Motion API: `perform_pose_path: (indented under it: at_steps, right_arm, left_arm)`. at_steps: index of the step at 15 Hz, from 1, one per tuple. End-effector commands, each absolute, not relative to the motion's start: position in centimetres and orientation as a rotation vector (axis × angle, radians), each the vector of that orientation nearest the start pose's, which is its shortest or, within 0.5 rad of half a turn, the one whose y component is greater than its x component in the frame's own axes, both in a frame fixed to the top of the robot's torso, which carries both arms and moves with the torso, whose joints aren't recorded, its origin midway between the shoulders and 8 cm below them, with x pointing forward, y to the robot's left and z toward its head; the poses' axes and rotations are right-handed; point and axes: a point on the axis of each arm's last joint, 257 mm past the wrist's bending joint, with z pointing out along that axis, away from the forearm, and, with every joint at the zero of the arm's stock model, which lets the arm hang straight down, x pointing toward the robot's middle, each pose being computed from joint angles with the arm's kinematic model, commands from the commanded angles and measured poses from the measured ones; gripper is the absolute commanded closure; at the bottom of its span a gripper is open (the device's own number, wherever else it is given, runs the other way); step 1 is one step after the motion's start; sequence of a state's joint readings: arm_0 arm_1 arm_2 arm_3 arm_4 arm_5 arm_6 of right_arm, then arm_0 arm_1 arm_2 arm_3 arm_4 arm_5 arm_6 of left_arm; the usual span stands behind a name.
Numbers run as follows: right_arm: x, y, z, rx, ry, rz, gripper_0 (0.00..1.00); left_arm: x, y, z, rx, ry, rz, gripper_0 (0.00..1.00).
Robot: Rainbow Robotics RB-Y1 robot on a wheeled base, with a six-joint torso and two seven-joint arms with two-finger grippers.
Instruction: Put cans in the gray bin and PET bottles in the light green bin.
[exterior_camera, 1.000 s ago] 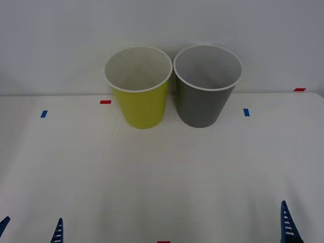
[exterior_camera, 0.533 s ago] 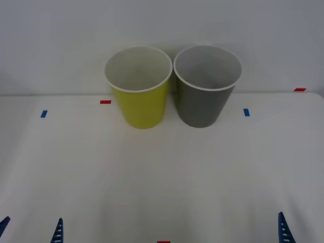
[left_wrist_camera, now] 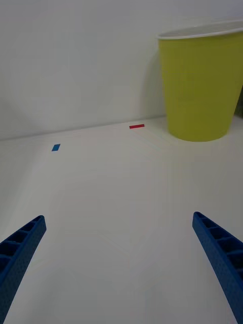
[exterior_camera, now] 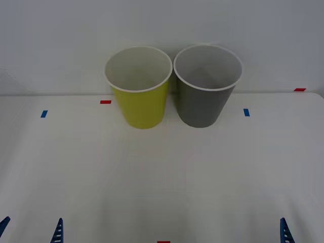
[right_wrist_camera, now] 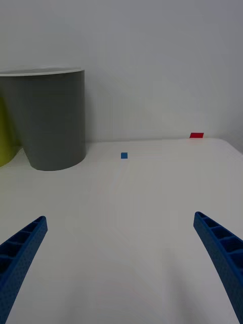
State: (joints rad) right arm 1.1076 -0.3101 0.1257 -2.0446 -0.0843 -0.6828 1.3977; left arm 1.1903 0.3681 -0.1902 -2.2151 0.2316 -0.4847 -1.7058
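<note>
The left gripper [left_wrist_camera: 119, 268] hovers well above the near left edge of the white table [exterior_camera: 162, 177], its two blue ribbed fingers [left_wrist_camera: 20, 253] spread wide apart with nothing between them. In the front view its fingertips [exterior_camera: 57, 232] just poke up at the bottom left corner. The right gripper [right_wrist_camera: 119, 268] hovers the same way at the near right edge, released, its blue ribbed fingers [right_wrist_camera: 220, 253] splayed over bare tabletop, with one tip [exterior_camera: 286, 232] rising at the bottom right of the front view.

Well ahead of both, at the far side of the table against the pale wall, stand the two bins upright and side by side, rims nearly touching. The yellow-green tapered cup-shaped bin with a white rim and pale inside [exterior_camera: 140, 101] is on the robot's left; the dark gray tapered cup-shaped bin with a white rim [exterior_camera: 205, 101] is on its right. What lies at the bottom of either bin cannot be told.

Small tape marks dot the table: a blue square [exterior_camera: 44, 114] and a red strip [exterior_camera: 105, 102] left of the bins, a blue square [exterior_camera: 246, 112] and a red strip [exterior_camera: 299, 89] to the right, and a red strip [exterior_camera: 163, 242] at the near edge.
</note>
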Motion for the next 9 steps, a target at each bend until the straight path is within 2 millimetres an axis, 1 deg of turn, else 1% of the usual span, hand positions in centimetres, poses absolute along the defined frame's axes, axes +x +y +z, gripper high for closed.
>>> perform_pose_path:
  at_steps: [1, 9]
  right_arm:
    - [21.2, -29.74, -22.56, 0.032, 1.516, 0.001, 0.0]
    - [21.2, -29.74, -22.56, 0.032, 1.516, 0.001, 0.0]
  left_arm:
    - [21.17, 28.43, -22.45, 0.069, 1.647, 0.116, 0.0]
    - [21.17, 28.43, -22.45, 0.069, 1.647, 0.116, 0.0]
